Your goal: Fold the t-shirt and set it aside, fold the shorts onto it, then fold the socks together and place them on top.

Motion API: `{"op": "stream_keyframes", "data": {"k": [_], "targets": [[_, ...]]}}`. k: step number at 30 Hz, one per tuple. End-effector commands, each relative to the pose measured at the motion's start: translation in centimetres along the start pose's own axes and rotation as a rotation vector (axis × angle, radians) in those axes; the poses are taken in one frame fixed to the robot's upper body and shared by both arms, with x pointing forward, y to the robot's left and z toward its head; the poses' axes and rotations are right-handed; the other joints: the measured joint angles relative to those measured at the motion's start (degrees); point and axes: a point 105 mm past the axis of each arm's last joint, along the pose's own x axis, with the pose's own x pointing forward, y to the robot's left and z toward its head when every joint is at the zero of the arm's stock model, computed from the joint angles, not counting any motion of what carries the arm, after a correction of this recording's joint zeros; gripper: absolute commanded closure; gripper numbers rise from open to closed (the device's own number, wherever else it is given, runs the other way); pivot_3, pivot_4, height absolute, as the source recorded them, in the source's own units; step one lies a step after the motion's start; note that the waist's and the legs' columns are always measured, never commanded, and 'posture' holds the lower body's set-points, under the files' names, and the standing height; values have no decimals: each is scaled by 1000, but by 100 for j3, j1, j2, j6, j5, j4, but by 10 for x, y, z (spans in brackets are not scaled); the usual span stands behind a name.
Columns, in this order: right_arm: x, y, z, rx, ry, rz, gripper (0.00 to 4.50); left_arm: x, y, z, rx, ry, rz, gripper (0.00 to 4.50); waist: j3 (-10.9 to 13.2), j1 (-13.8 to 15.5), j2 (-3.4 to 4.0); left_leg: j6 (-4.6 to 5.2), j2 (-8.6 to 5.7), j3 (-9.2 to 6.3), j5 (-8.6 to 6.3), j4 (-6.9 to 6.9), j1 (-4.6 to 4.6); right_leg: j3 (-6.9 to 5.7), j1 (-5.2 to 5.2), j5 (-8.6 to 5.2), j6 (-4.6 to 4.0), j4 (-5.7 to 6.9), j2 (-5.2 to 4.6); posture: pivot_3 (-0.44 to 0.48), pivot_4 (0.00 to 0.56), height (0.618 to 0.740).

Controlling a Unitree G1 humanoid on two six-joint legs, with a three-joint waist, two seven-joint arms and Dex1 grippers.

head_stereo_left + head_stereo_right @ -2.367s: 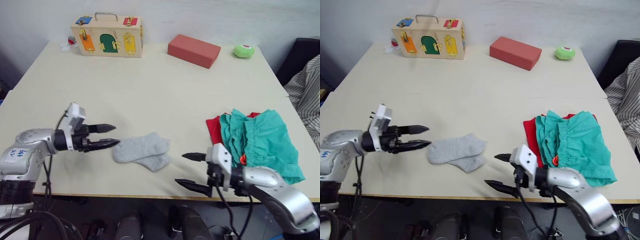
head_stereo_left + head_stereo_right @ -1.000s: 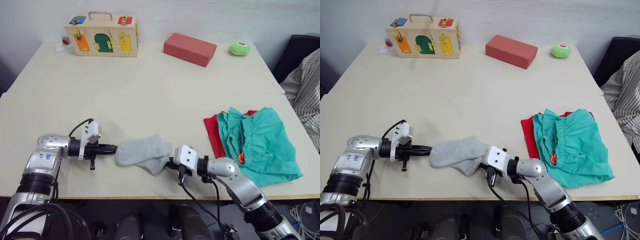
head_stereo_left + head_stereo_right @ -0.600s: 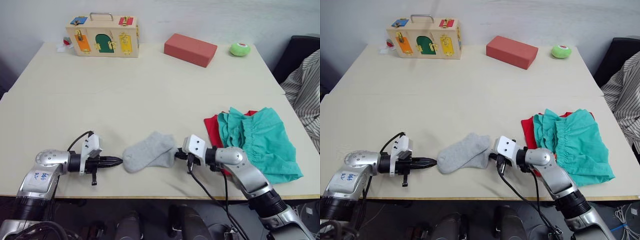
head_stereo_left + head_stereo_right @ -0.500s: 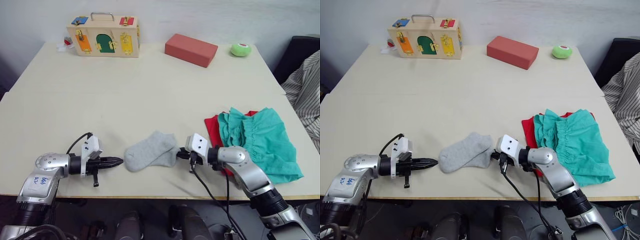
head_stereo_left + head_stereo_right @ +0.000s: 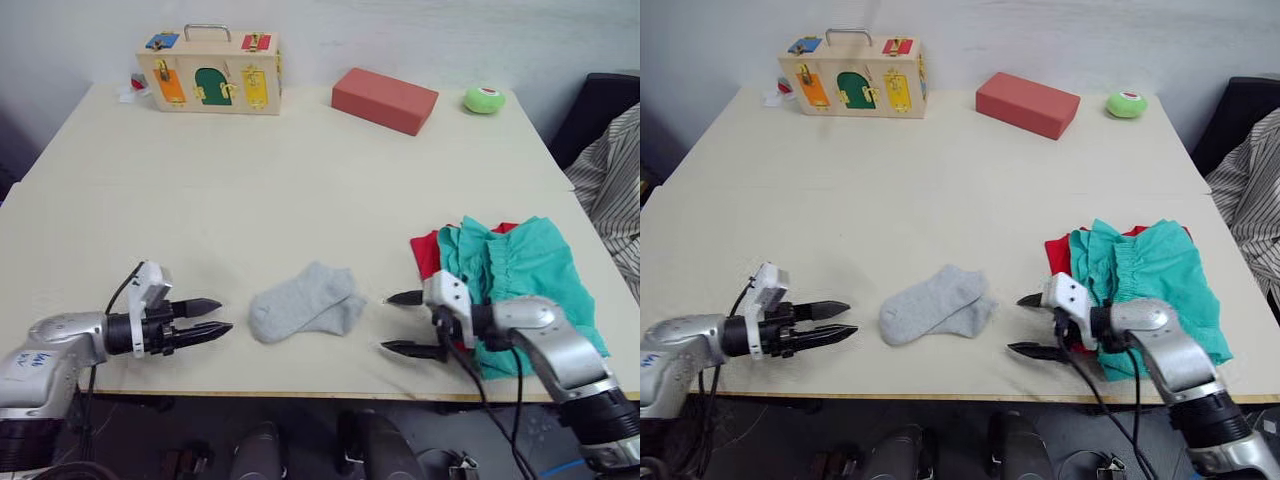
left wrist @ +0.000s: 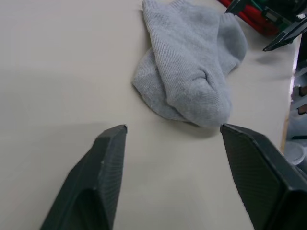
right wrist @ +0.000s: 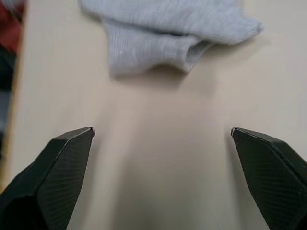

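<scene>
Two light grey socks (image 5: pixel 304 302) lie one on the other near the table's front edge. My left gripper (image 5: pixel 216 317) is open a short way to their left, fingers pointing at them, holding nothing. My right gripper (image 5: pixel 400 323) is open just to their right, also empty. The teal shorts (image 5: pixel 525 281) lie folded at the front right on the red t-shirt (image 5: pixel 427 254), of which a strip shows along the left side. In the left wrist view the socks (image 6: pixel 189 82) lie beyond my open fingers; the right wrist view shows the socks (image 7: pixel 165 28) ahead too.
At the back of the table (image 5: pixel 300 170) stand a wooden latch box (image 5: pixel 210 71), a red brick-shaped block (image 5: pixel 384 99) and a green ball (image 5: pixel 484 100). A striped cloth (image 5: pixel 612 190) hangs off the right side.
My right gripper let go of the socks, opened and drew back to the right. The left gripper opened and backed away to the left. The socks stay flat.
</scene>
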Motion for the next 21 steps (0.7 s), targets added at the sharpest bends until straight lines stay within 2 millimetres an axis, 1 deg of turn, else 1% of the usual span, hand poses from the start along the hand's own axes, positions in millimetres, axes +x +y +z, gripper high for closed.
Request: {"op": "stream_keyframes", "data": {"k": [1,3,6,8,10,11,13,16,20,21], "targets": [[5,1,34,89,-33,53,0,10,-13,1,-114,10,12,517,2,-62,4,0,0,-1,0,-1,0,0,-1,0,0,1,0,0,150,740],[14,-7,40,140,16,45,0,21,-18,0,-160,6,29,517,2,-78,5,-5,1,-5,3,-2,-2,0,-4,0,-1,6,-1,0,150,740],[27,-17,41,163,99,20,0,36,-27,-2,-175,19,47,517,-3,-72,-4,-15,1,-8,9,-2,-7,-3,-6,-3,-6,7,0,0,150,740],[43,-28,49,200,95,0,0,47,-30,-8,-147,82,104,517,-3,-69,-4,-20,-1,-7,12,-2,-6,-3,-6,-4,-8,7,0,0,150,740],[57,-37,53,264,103,-6,0,55,-32,-7,-126,96,155,517,-5,-66,2,-18,-8,-4,13,4,-7,0,-5,-4,-7,8,-5,0,150,740],[61,-40,52,250,121,-8,0,58,-34,-5,-147,82,154,517,-5,-44,3,-14,-12,-3,15,6,-7,2,-4,-1,-4,10,-8,0,150,740],[69,-47,47,241,166,-28,0,63,-37,-4,-183,61,151,517,-6,2,4,-11,-17,-7,17,9,-8,-1,-1,0,-2,10,-12,0,150,740],[88,-50,55,280,165,-18,0,64,-44,-15,-176,113,143,517,-10,1,-1,-10,-17,-4,17,11,-9,1,0,1,0,7,-11,0,150,740],[91,-57,53,238,197,-51,0,65,-42,-20,-188,116,170,517,-15,-54,8,-14,-14,-5,19,6,-4,1,1,0,-2,9,-9,0,150,740],[91,-59,52,229,201,-55,0,66,-41,-21,-193,115,176,697,-15,-65,8,-14,-15,-6,19,7,-4,0,2,0,-2,8,-10,0,150,740]]}}
